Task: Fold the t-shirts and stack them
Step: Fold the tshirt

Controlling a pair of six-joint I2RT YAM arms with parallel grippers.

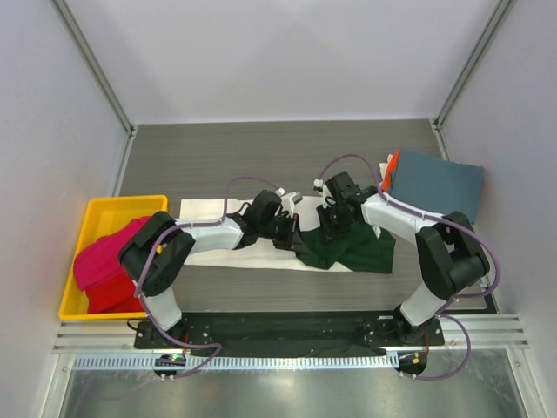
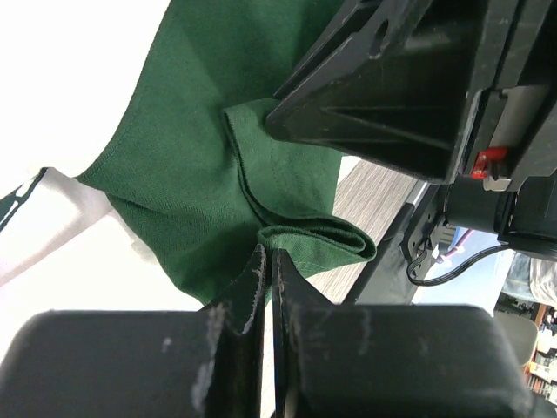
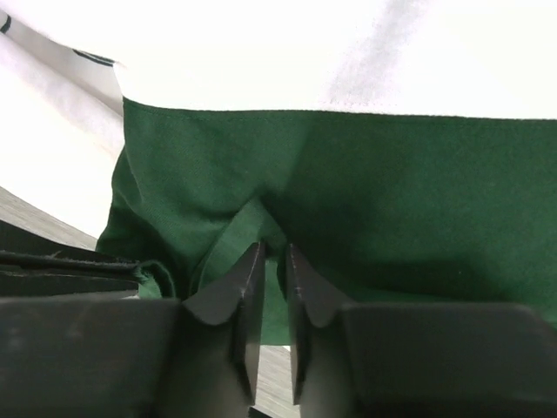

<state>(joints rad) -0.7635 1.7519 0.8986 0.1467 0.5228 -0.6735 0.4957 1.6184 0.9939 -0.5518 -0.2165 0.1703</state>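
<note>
1. Sitting nearest the arm bases, at 9 o'clock on the table (image 1: 261,157), the yellow bin (image 1: 109,218) holds a heap of red/magenta t-shirts (image 1: 109,261) that fills its near half.
2. Just beyond the bases, the cream-white t-shirt (image 1: 213,212) lies flat across the middle of the table, its long side running from 9 to 3 o'clock. Its green sleeve (image 1: 357,251) is bunched and wrinkled at the 3 o'clock end.
3. The left gripper (image 2: 266,254) reaches in from 9 o'clock and sits low over the place where cream cloth meets green. Its jaws are pressed together with only a hairline between them. A folded green hem lies right at the tips, touching them, but I cannot tell whether any cloth is caught between them.
4. The right gripper (image 3: 275,249) comes in from 3 o'clock, just beside the left one, and its black body fills the upper corner of the left wrist view. Its jaws stand almost together, a narrow slit apart. A raised ridge of the green sleeve runs up into that slit and lies between the closing tips, not yet pinched.
5. Farthest away, at 2 o'clock, a folded slate-blue t-shirt (image 1: 435,185) rests on the table, apart from the cream one. An orange t-shirt (image 1: 393,162) shows only as a thin strip along its 9 o'clock edge.
</note>
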